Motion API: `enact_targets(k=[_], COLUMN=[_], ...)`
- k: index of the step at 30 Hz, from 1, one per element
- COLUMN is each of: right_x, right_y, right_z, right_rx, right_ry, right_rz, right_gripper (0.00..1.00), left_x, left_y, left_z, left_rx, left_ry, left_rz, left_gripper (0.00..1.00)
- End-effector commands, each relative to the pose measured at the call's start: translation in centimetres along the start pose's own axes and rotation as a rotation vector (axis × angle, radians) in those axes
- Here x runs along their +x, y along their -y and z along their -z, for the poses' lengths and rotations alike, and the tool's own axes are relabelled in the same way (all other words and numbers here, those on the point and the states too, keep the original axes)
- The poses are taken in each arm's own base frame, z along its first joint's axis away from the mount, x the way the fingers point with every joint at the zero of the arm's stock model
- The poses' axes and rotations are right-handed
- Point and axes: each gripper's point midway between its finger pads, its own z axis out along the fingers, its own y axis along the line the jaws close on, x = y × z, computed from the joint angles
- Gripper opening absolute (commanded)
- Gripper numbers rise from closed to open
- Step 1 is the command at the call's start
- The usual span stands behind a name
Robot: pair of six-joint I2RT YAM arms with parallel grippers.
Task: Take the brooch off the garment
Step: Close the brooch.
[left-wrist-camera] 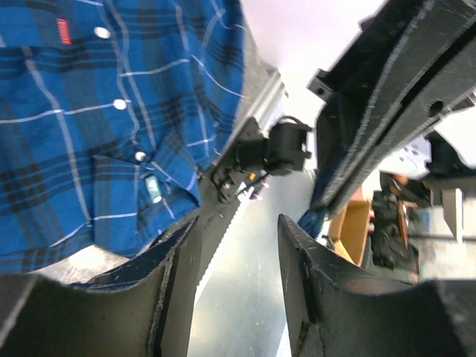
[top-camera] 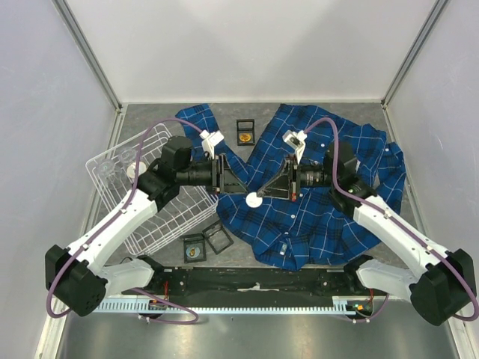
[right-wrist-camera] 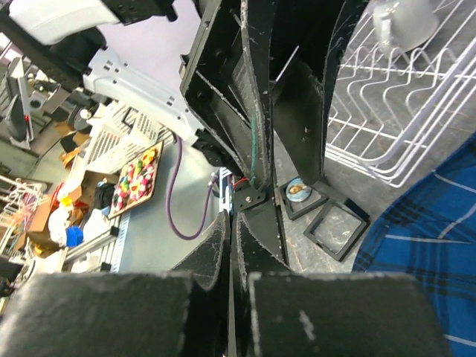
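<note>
Plaid garment (top-camera: 322, 217) is spread flat on the worktop (top-camera: 150, 120), its left edge right under where both arms meet, left fingers (left-wrist-camera: 171, 275) gapped apart holding nothing, right fingers (right-wrist-camera: 212, 253) squeezed together, can't tell if anything's pinched.

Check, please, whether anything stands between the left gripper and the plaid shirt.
The other arm: the right gripper, closed, points at the open left gripper nearly tip to tip above the edge of the shirt. A round white disc is visible at the gripper tips, over the shirt; the wire basket sits beside it.
</note>
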Motion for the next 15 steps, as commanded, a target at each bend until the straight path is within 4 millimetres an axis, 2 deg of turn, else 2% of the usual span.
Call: enact_targets(k=[1, 4, 10, 15], right_x=[-0.2, 0.3, 0.9, 0.5], right_y=[-1.8, -1.2, -0.9, -1.1], right_z=[-0.6, -0.8, -1.2, -1.3], right_rx=[-0.091, -0.07, -0.071, -0.077], right_ry=[-0.04, -0.066, -0.09, -0.088], right_rz=[0.082, 0.072, 0.047, 0.053], right_gripper=[0.0, 0.0, 0.0, 0.0], left_x=[0.5, 0.7, 1.0, 2.0], left_y=[4.3, 4.9, 5.0, 4.6], left_z=[0.9, 1.3, 1.8, 1.5], left_rx=[0.23, 0.265, 0.29, 0.319], left_ry=[-0.056, -0.056, -0.07, -0.134], left_rz=[-0.076, -0.105, -0.127, -0.116], left_gripper=[0.49, 0.49, 0.55, 0.51])
